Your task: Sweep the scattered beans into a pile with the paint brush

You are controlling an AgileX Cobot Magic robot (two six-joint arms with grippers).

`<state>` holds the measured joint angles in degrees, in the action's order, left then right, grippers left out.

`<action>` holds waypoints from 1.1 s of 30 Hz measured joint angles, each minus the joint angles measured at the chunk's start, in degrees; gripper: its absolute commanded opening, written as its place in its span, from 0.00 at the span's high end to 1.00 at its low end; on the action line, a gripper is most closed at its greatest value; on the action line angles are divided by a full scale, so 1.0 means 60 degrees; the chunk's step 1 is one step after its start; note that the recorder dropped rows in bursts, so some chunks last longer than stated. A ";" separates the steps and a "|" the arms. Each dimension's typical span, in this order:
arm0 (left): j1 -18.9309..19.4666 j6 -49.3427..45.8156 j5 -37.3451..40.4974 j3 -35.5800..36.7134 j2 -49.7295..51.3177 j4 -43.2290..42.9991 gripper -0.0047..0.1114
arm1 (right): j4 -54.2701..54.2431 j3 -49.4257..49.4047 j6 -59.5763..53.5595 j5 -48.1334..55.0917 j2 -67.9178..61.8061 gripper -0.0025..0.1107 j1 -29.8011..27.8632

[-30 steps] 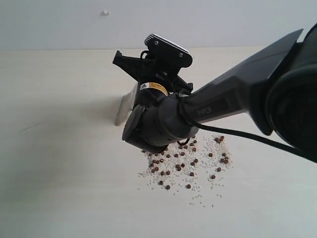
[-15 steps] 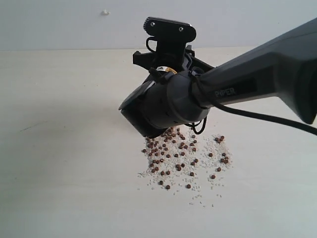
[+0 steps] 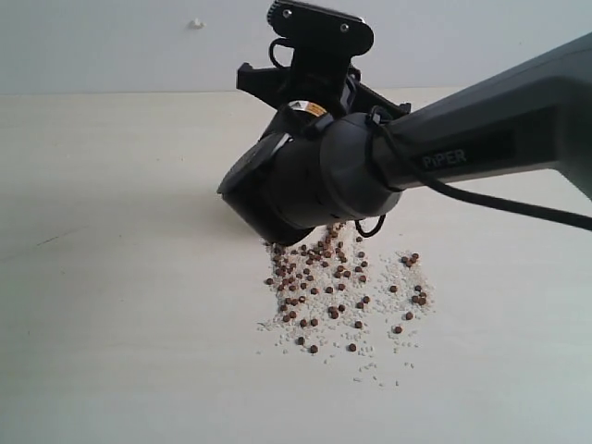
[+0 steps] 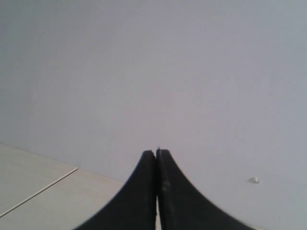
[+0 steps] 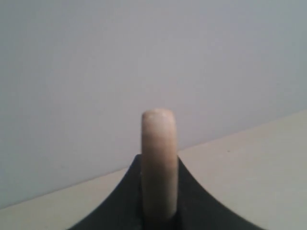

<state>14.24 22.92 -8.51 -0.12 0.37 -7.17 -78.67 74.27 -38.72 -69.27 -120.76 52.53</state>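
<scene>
The beans [image 3: 324,287], small reddish-brown balls, lie scattered among white grains on the pale table, densest just under my right arm. My right gripper [image 3: 310,88] hangs above the far edge of the scatter. In the right wrist view the right gripper [image 5: 158,160] is shut on the paint brush's light wooden handle [image 5: 158,134], which stands edge-on between the jaws. The bristles and ferrule are hidden behind the arm. My left gripper [image 4: 156,152] is shut on nothing and faces the wall; it does not show in the exterior view.
The right arm's thick dark body [image 3: 314,185] and its black cable [image 3: 499,205] cross from the right above the table [image 3: 111,305]. A grey wall [image 3: 111,46] stands behind, with a small white mark [image 3: 196,23]. A few stray grains [image 3: 370,375] lie nearest the camera.
My right wrist has swung up and to the right. The pale bristles that showed left of the arm are now hidden, and more beans show below the arm. The left gripper stays shut.
</scene>
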 measured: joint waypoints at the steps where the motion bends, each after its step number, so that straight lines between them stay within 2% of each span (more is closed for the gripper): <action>1: 0.0000 0.0000 0.0000 0.0000 0.0000 0.0000 0.96 | 0.0241 0.0000 0.0139 0.0000 0.0010 0.98 0.0072; 8: 0.0000 0.0000 0.0000 0.0000 0.0000 0.0000 0.96 | 0.1442 -0.0778 0.0321 0.0000 0.0690 0.98 0.0316; 15: 0.0000 0.0000 0.0000 0.0000 0.0000 0.0000 0.96 | 0.3306 -0.4137 0.2349 0.0018 0.3044 0.98 0.0316; 20: 0.0000 0.0000 0.0000 0.0000 0.0000 0.0000 0.96 | 0.3951 -0.6503 0.2803 -0.0003 0.5424 0.98 0.0316; 26: 0.0000 0.0000 0.0000 0.0000 0.0000 0.0000 0.96 | 0.4394 -0.8894 0.2199 0.0162 0.8209 0.98 0.0316; 33: 0.0000 0.0000 0.0000 0.0000 0.0000 0.0000 0.96 | 0.3225 -1.0367 0.0309 0.0426 1.0110 0.98 0.0316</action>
<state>14.24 22.92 -8.51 -0.12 0.37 -7.17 -59.31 12.07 -36.87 -66.71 -60.10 54.43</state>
